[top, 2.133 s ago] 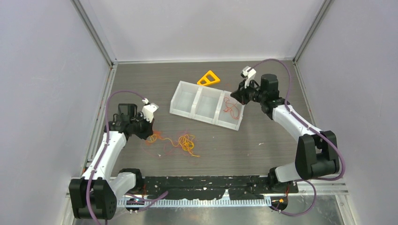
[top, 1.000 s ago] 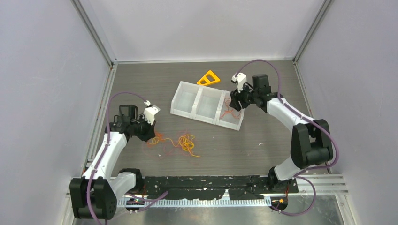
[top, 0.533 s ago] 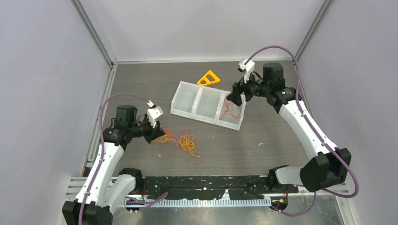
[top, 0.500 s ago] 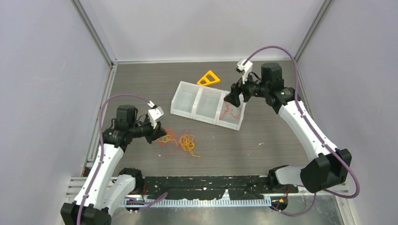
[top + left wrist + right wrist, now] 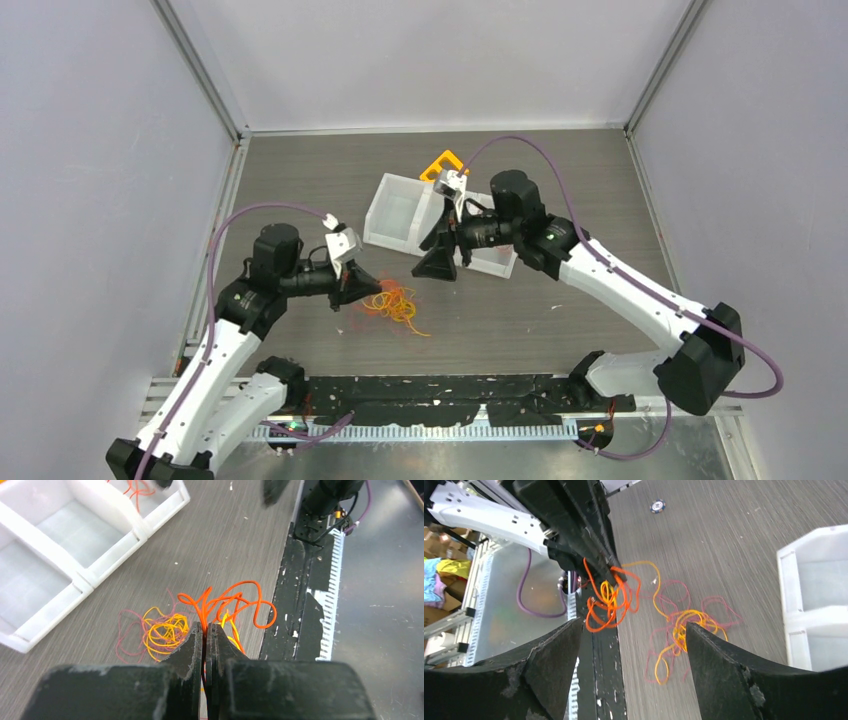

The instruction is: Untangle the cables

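Note:
A tangle of yellow [image 5: 400,305] and thin pink cable lies on the table near the front. In the left wrist view my left gripper [image 5: 205,628] is shut on an orange cable [image 5: 227,602], whose loops rise from the yellow cable [image 5: 162,630] and pink cable [image 5: 122,632]. Seen from above, the left gripper [image 5: 368,288] sits at the tangle's left edge. My right gripper [image 5: 436,256] hangs open above and to the right of the tangle, nothing between its fingers. In the right wrist view, the right gripper [image 5: 634,625] frames the orange cable [image 5: 611,602] and yellow cable [image 5: 684,625].
A white three-compartment tray [image 5: 372,238] stands behind the tangle, partly covered by the right arm. A red cable [image 5: 137,487] lies in one end compartment. An orange triangle [image 5: 441,162] lies behind the tray. A small round disc [image 5: 657,505] rests on the table.
The right arm has swung from over the tray's right compartment toward the tangle, and its jaws have opened wider. The left gripper has moved right with the orange cable.

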You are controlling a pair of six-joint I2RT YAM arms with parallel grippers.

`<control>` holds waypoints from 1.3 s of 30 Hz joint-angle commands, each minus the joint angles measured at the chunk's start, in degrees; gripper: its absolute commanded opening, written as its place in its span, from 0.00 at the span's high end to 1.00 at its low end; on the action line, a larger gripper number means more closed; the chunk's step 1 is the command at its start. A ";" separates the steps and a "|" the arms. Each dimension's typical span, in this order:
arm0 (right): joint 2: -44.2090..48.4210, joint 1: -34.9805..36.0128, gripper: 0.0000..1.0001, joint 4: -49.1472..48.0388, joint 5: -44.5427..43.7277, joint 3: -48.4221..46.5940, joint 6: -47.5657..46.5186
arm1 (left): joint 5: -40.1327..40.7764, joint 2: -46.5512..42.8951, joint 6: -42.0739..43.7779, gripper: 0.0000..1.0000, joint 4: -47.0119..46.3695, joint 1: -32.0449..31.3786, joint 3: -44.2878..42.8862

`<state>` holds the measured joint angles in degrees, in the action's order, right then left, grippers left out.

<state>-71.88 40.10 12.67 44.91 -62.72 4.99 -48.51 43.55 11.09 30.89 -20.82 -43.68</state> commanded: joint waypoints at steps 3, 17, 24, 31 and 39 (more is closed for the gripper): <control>-4.40 5.11 0.24 -15.30 1.51 -0.01 8.23 | -5.64 -2.61 1.92 0.97 -2.17 -2.18 -1.36; -12.51 10.94 0.54 -16.26 1.40 -3.41 2.90 | -5.32 -3.45 6.16 0.99 -0.70 -3.79 -2.01; -9.61 10.92 0.94 -9.45 1.39 -6.47 0.42 | -1.30 -4.65 15.77 0.97 8.73 -3.79 -1.80; -1.98 8.96 0.95 -2.21 -1.12 -7.54 -4.63 | 4.10 -7.79 14.82 0.86 8.56 -3.70 0.87; 3.97 8.17 0.95 -1.20 -6.04 -11.41 -6.31 | 5.19 -4.54 10.35 0.37 1.61 -3.70 1.77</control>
<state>-70.57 48.25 12.12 41.82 -69.54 0.64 -44.82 36.60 24.73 37.67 -24.62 -42.22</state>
